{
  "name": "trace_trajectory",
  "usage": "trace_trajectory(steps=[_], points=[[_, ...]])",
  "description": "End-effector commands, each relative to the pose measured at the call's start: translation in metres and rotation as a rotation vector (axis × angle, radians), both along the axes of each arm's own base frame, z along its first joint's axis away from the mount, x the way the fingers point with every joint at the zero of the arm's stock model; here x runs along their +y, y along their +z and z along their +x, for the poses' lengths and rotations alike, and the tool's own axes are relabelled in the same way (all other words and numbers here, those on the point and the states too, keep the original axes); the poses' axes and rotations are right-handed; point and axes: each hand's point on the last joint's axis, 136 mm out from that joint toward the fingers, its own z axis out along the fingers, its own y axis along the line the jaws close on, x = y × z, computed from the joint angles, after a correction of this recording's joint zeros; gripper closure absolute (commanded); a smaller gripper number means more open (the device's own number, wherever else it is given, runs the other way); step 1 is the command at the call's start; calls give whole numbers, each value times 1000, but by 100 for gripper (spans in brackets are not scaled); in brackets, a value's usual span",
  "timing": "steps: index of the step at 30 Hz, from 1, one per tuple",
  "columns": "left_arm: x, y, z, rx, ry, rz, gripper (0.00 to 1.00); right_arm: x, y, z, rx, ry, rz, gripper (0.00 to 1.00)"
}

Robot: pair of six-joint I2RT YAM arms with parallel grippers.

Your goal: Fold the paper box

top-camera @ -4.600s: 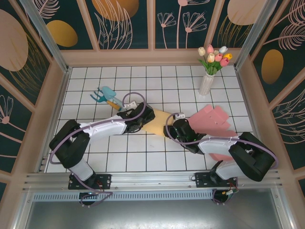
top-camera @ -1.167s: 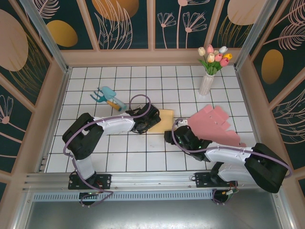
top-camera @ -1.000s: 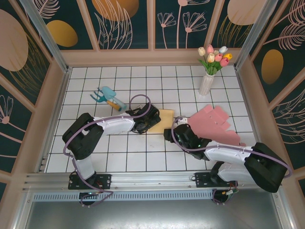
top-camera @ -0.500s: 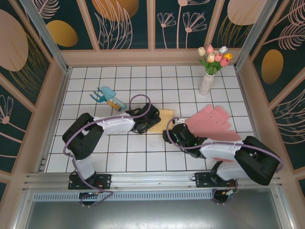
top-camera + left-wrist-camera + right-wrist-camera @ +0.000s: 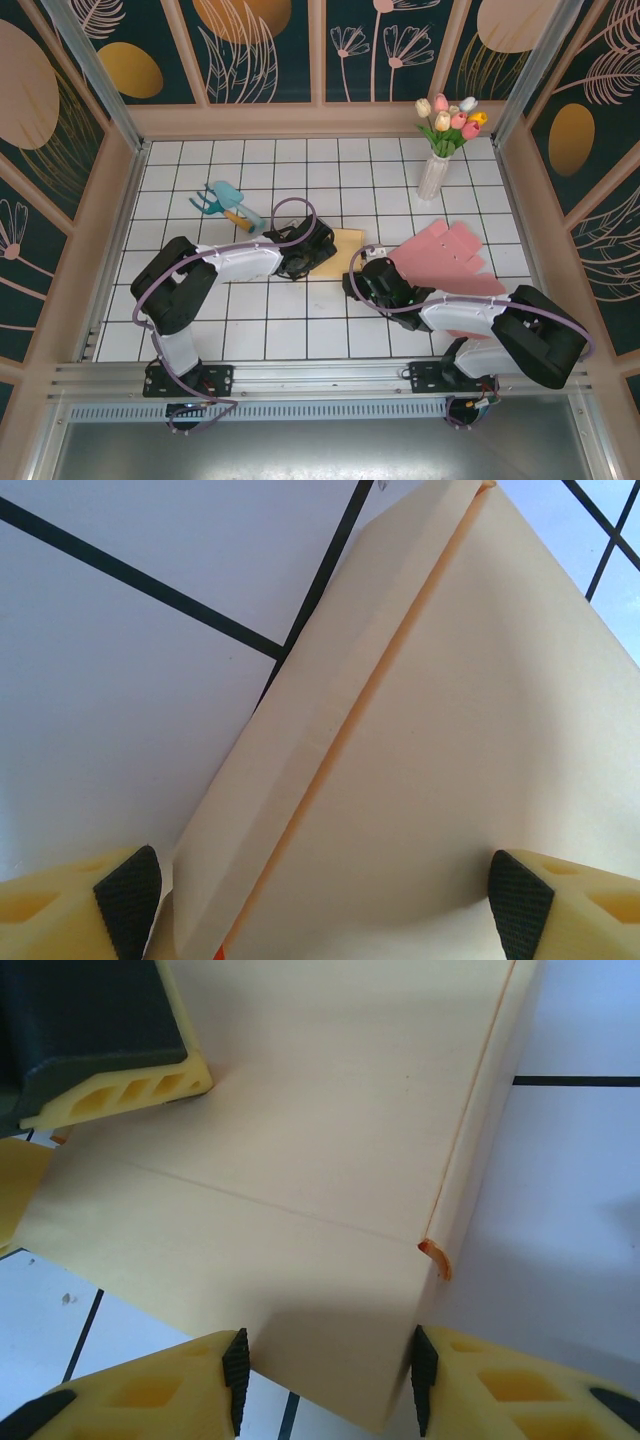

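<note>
Paper box lies lengthwise between spread left end effector and closing right end effector.

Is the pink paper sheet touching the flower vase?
Apart. The top external view shows bare white tiles between the base of the vase and the far edge of the pink paper sheet.

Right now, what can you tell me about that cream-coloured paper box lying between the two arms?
The paper box is flattened pale cream card, orange-tinted along its cut edges, lying on the white tiled table. One long flap is folded along a crease; a faint score line crosses its face. The open left hand straddles it, one finger over its top; the right hand's pads are closing around its near end.
</note>
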Motion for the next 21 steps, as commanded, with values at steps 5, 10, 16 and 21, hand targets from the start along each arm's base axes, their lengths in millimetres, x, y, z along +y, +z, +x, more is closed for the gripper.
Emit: trace_trajectory(steps=[5, 10, 16, 21], points=[[12, -25, -14, 67, -4, 74, 14, 9, 13, 1, -73, 40, 78, 54], [12, -27, -14, 71, -6, 77, 14, 5, 4, 0, -73, 37, 49, 55], [12, -28, -15, 72, -8, 78, 14, 4, 0, -1, -81, 45, 49, 59], [11, -28, -14, 74, -9, 77, 14, 0, -3, 0, -90, 33, 32, 60]])
